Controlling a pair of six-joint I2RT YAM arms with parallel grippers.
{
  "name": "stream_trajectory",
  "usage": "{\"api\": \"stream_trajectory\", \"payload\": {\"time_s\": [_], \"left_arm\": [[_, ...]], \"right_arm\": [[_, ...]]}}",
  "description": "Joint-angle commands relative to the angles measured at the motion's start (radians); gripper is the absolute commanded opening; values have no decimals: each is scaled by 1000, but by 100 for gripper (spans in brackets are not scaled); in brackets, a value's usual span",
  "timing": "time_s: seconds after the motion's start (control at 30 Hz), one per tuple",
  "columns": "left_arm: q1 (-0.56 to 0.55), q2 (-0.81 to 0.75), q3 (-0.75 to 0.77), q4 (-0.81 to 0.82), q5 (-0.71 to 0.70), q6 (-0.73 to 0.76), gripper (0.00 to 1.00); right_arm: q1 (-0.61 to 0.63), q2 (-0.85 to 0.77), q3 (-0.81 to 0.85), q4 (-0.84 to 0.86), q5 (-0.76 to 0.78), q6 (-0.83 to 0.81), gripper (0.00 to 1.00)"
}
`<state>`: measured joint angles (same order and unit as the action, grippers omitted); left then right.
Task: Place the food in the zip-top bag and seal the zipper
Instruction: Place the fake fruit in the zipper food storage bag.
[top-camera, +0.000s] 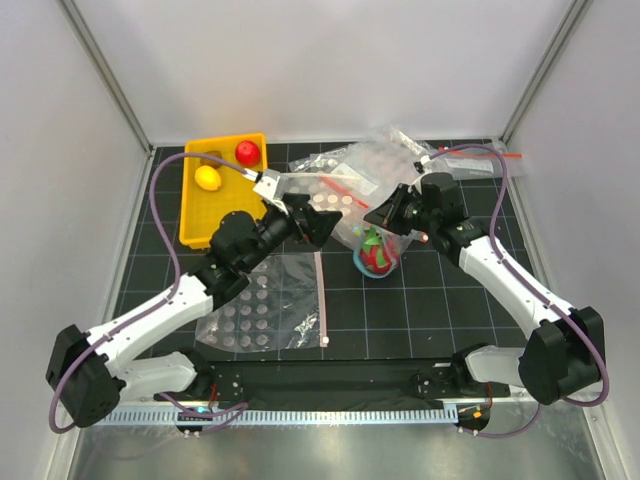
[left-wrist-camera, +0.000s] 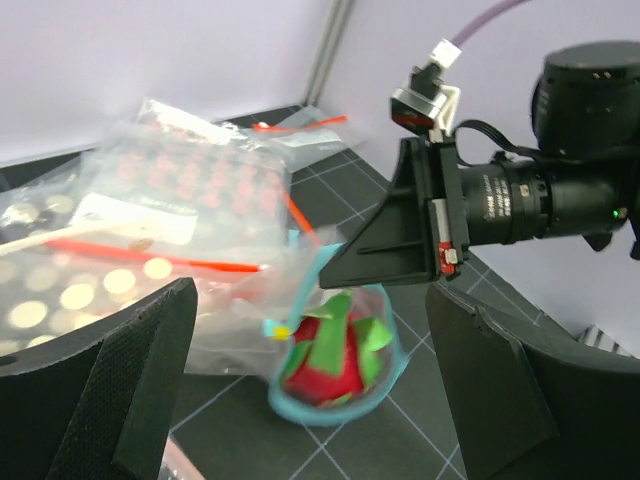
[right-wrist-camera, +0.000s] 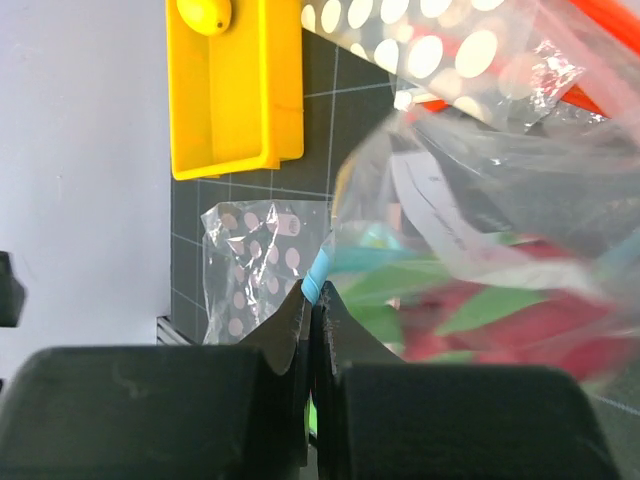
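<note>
Top external, near side first. What's closest to the bases? (Jo)

White-dotted bag (top-camera: 262, 305), flat on the worktop (top-camera: 440, 300), pale strip along its right edge. Nothing grips it. (Sam)

Next out? (Jo)

Zip-top bag (top-camera: 388, 268), mid-worktop, just beyond the dotted one and to its right. The pink-red fruit (top-camera: 375, 255) with green leaves sits inside. The mouth is open. In the left wrist view the zipper (left-wrist-camera: 305, 413) makes a light-blue loop around the fruit. (Sam)

Right gripper? (Jo)

Right gripper (right-wrist-camera: 310, 310) has its fingers pressed together, pinching the zipper at the mouth edge. A bit of blue strip pokes out just above the tips. Bag film and the red fruit fill the view right behind them. (Sam)

Left? (Jo)

Left gripper (left-wrist-camera: 310, 290) has its fingers (left-wrist-camera: 110, 390) spread wide, holding nothing. It hangs left of the bag, facing the mouth, not touching it. (Sam)

Rest of the food? (Jo)

Further back on the left is a yellow bin (top-camera: 190, 225). Lemon (top-camera: 208, 177) and red ball (top-camera: 247, 153) lie in it, apart, with the ball at the far right corner. (Sam)

Far end? (Jo)

Heap of clear bags (top-camera: 400, 150) with red-orange strips (top-camera: 345, 187), right of the bin, reaching the back edge. (Sam)
</note>
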<state>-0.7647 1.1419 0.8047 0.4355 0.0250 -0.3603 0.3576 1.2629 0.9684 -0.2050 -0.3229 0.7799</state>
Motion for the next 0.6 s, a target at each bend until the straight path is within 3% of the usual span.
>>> {"api": "stream_trajectory", "payload": {"time_s": [0.0, 0.1, 0.27, 0.5, 0.57], "left_arm": [[-4, -42, 68, -219, -121, -28, 100], [-4, -39, 96, -322, -189, -100, 100], [-4, 38, 94, -339, -232, -206, 100], [-2, 18, -21, -219, -382, -255, 100], [-2, 8, -85, -158, -329, -269, 100]], "right_arm": [[-6, -43, 20, 70, 8, -11, 1], [-6, -40, 19, 69, 12, -14, 1], [-6, -39, 24, 59, 21, -27, 1], [-6, -59, 18, 67, 50, -21, 1], [-8, -68, 9, 88, 56, -5, 1]]}}
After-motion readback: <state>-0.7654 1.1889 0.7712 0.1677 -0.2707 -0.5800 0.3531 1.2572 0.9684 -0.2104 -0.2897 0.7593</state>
